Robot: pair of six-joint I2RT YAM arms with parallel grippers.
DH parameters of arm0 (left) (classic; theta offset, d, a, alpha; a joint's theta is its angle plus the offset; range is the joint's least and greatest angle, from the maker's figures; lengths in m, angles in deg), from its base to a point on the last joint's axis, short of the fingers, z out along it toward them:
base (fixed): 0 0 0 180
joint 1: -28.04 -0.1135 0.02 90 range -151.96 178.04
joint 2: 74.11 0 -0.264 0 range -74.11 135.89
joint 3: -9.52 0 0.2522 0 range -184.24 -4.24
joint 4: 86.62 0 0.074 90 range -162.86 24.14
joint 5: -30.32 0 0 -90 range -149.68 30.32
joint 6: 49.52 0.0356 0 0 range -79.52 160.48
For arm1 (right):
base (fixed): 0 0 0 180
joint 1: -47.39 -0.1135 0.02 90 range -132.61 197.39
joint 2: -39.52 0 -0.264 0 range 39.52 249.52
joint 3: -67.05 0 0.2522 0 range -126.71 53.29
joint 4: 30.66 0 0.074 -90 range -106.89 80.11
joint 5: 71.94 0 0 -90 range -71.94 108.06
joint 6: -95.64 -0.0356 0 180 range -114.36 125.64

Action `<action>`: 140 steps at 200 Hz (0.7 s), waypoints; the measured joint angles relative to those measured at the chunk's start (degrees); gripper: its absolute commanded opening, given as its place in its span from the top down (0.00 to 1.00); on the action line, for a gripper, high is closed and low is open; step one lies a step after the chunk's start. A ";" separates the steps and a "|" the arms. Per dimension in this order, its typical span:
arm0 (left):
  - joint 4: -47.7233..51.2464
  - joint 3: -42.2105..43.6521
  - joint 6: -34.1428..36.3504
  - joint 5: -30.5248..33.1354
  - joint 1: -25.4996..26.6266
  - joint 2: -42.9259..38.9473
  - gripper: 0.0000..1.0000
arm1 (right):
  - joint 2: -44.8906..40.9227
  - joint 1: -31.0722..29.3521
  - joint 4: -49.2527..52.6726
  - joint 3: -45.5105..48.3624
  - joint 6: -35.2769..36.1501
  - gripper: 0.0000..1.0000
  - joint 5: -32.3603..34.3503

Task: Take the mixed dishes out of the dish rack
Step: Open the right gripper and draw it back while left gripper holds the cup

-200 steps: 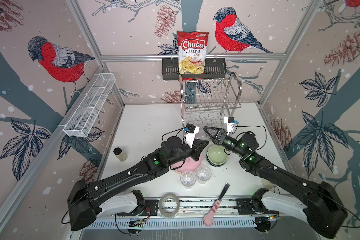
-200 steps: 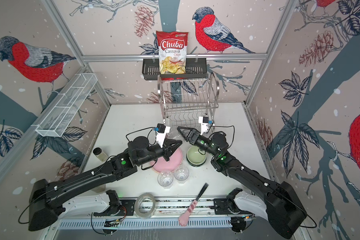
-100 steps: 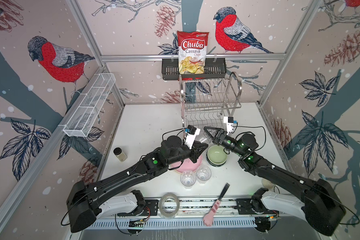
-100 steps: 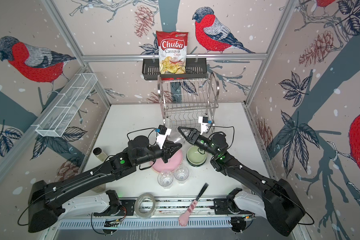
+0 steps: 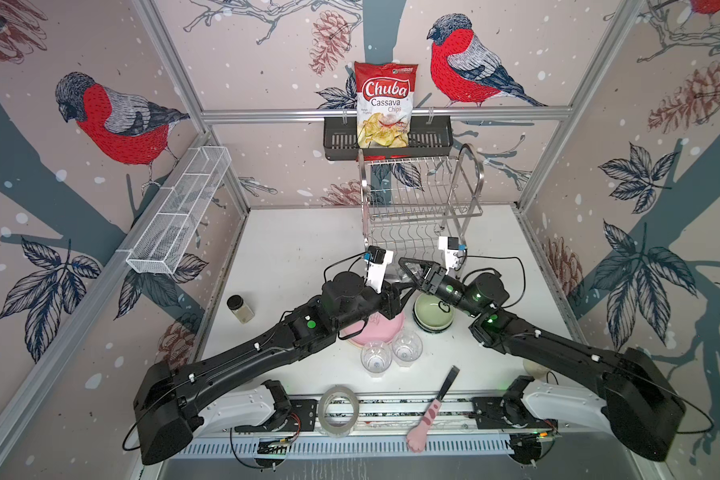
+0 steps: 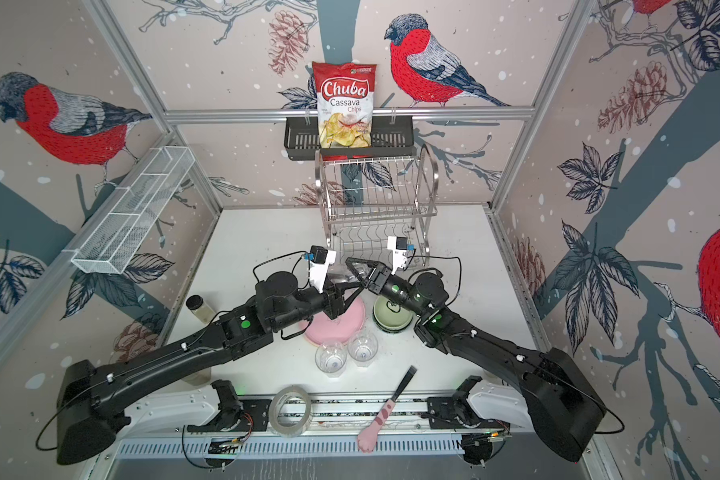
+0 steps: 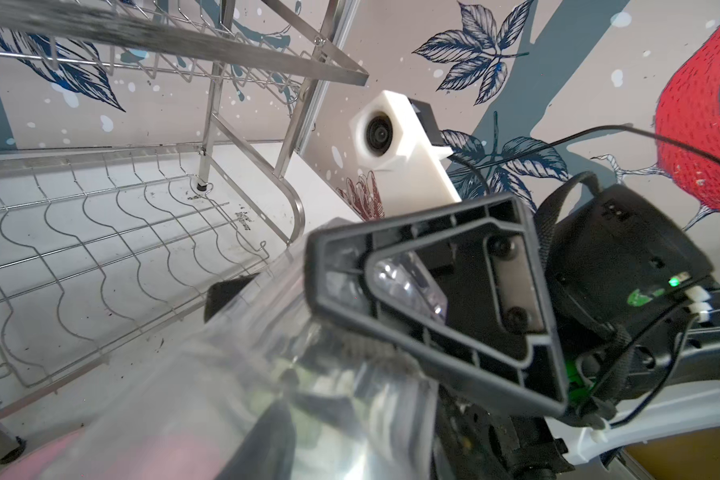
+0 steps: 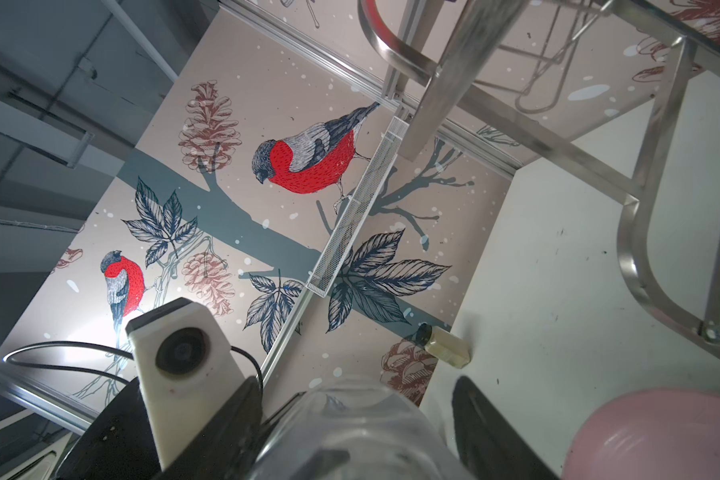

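Bullfinch wallpaper (image 5: 113,120) closes in a white worktop (image 5: 300,249), and the steel dish rack (image 5: 420,195) stands at its 12 o'clock edge. Just off the rack's lower shelf, on its 6 o'clock side, the two arms meet nose to nose at a clear glass (image 5: 396,272). The right pincer (image 5: 406,266) straddles it with a finger on either side of the glass wall, pinching it; the right wrist view shows it lodged between those fingers. The left pincer (image 5: 406,286) reaches in from 8 o'clock to the same glass, though whether it grips or stands loose I cannot tell. From that meeting point, a pink plate (image 5: 386,330) lies at 6 o'clock and a pale green bowl (image 5: 429,313) at 4 o'clock. Two more glasses (image 5: 376,355) (image 5: 407,347) stand further out at 6 o'clock. A lidded jar (image 5: 240,308) stands at 9 o'clock.
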 measured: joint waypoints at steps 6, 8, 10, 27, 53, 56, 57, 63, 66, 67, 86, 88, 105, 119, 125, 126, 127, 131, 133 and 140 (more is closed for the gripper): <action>-0.74 0.24 -0.22 -0.50 0.07 -0.37 0.84 | 0.28 -0.22 -0.79 -0.02 -0.55 0.75 0.17; -1.09 0.33 -0.33 -0.90 0.09 -0.50 0.86 | 0.39 -0.28 -1.16 -0.04 -1.03 0.75 0.17; -1.38 0.42 -0.44 -1.31 0.11 -0.66 0.88 | 0.48 -0.33 -1.62 -0.04 -1.49 0.75 0.17; -3.26 0.59 0.74 -2.62 0.33 -1.90 0.98 | 1.16 -0.61 -3.89 -0.22 -4.57 0.75 0.46; -2.78 0.74 1.38 -2.25 0.33 -2.75 1.00 | 1.97 -0.83 -4.92 -0.24 -6.08 0.74 0.55; -2.60 0.74 1.36 -2.14 0.33 -2.82 1.00 | 2.01 -0.85 -4.94 -0.24 -6.05 0.74 0.52; -2.54 0.74 1.36 -2.08 0.33 -2.84 1.00 | 2.03 -0.85 -4.94 -0.24 -6.03 0.74 0.50; -2.36 0.74 1.33 -1.84 0.33 -2.93 1.00 | 2.14 -0.90 -5.07 -0.24 -5.97 0.74 0.46; -2.27 0.74 1.33 -1.79 0.33 -2.99 1.00 | 2.19 -0.90 -5.11 -0.24 -5.97 0.73 0.46; -2.23 0.74 1.33 -1.79 0.33 -3.02 1.00 | 2.19 -0.90 -5.16 -0.24 -5.97 0.73 0.46; -1.77 0.76 1.36 -1.90 0.33 -3.39 1.00 | 2.21 -0.98 -5.27 -0.24 -5.99 0.53 0.15; -1.68 0.76 1.36 -1.92 0.33 -3.41 1.00 | 2.21 -1.01 -5.27 -0.24 -5.99 0.49 0.15; -1.14 0.70 1.38 -2.01 0.33 -3.52 1.00 | 2.12 -1.05 -5.16 -0.11 -5.95 0.11 0.13; 0.22 -0.24 1.18 -0.04 0.15 -3.45 1.00 | 1.77 -1.05 -4.17 0.13 -3.85 0.01 -0.76; 0.35 -0.85 1.44 1.99 -0.15 -3.34 1.00 | 1.55 -1.16 -3.45 0.22 -3.43 0.01 -2.03; 0.35 -0.94 1.49 2.14 -0.22 -3.32 1.00 | 1.49 -1.18 -3.30 0.22 -3.21 0.01 -2.23; 0.35 -1.01 1.53 2.27 -0.28 -3.30 1.00 | 1.46 -1.18 -3.21 0.22 -3.08 0.01 -2.32; 0.61 -1.42 1.62 3.50 -0.42 -3.23 1.00 | 1.29 -1.25 -3.04 0.24 -2.60 0.01 -2.36; 0.61 -1.57 1.57 3.98 -0.44 -3.21 1.00 | 1.16 -1.27 -2.89 0.24 -2.40 0.01 -2.45; 0.76 -2.01 1.70 4.85 -0.48 -3.10 1.00 | 0.66 -1.27 -2.54 0.24 -1.88 0.01 -2.82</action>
